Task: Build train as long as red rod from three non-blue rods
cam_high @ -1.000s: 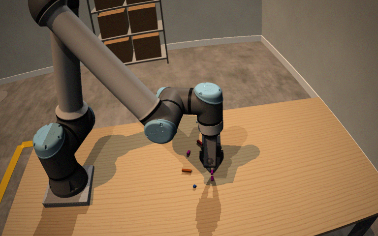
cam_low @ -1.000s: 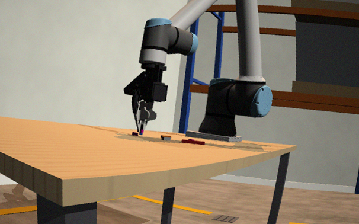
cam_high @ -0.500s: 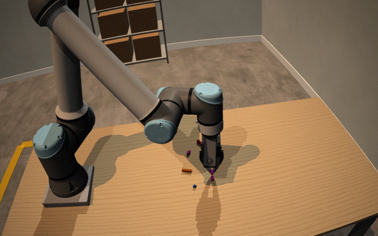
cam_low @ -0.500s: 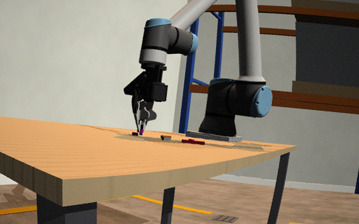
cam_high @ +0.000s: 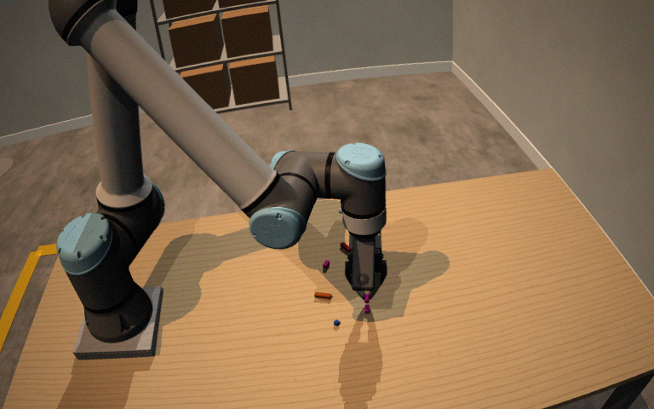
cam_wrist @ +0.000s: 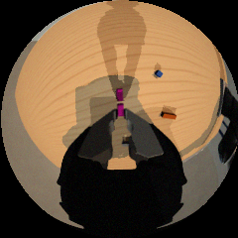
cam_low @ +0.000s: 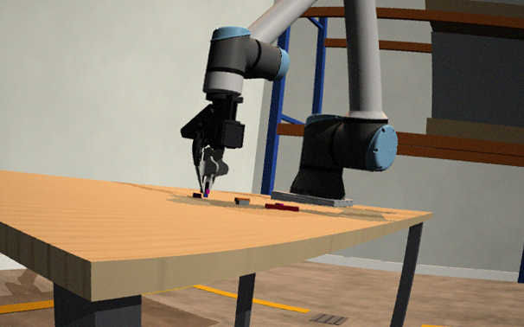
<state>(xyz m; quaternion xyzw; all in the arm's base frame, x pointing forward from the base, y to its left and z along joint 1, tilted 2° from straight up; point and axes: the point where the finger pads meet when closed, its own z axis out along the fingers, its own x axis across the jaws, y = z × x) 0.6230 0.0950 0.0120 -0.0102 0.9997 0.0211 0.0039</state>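
My gripper (cam_high: 366,295) (cam_low: 206,189) (cam_wrist: 120,109) is shut on a short magenta rod (cam_high: 366,298) (cam_wrist: 120,110) and holds it low, just above the table (cam_high: 482,289). A second magenta rod (cam_high: 367,308) (cam_wrist: 119,93) lies flat on the table right in front of the held one, in line with it, with a small gap between their ends. A third magenta rod (cam_high: 326,264) lies to the back left. The red rod (cam_high: 344,246) (cam_low: 281,206) lies behind the gripper and is partly hidden by it. An orange rod (cam_high: 323,295) (cam_wrist: 170,115) and a blue rod (cam_high: 336,322) (cam_wrist: 159,73) lie to the left.
The arm's base (cam_high: 117,337) stands at the table's left end. The arm's shadow falls over the rods. A shelf rack with boxes (cam_high: 226,53) stands on the floor behind the table.
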